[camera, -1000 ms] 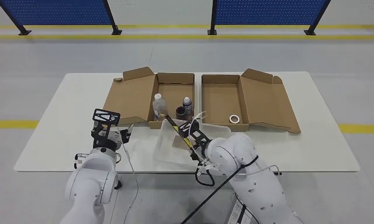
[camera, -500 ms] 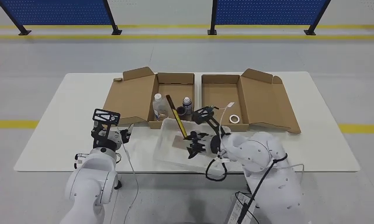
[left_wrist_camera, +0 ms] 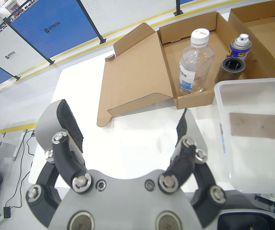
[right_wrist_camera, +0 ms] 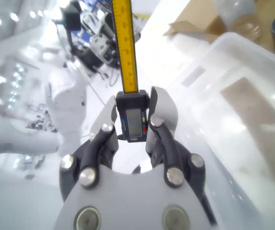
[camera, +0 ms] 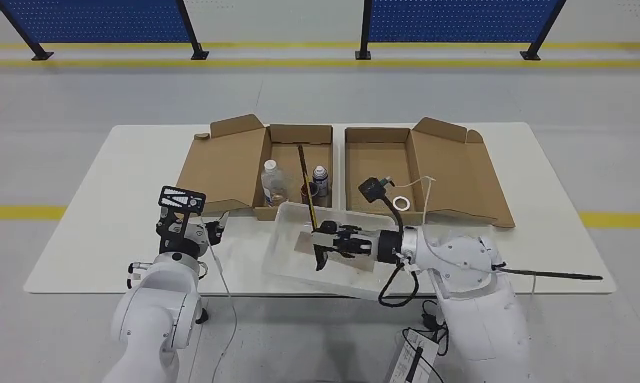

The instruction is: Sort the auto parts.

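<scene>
Caliper sits clamped by its display head in right claw, yellow scale jutting beyond.

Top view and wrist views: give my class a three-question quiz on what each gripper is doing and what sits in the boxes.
1. True or false: the right gripper is shut on the caliper.
2. Fill in: the left gripper is ____.
3. In the same cardboard box as the bottle stands: A a spray can; B a tape roll; C a hammer.
Key: 1 true; 2 open; 3 A.
</scene>
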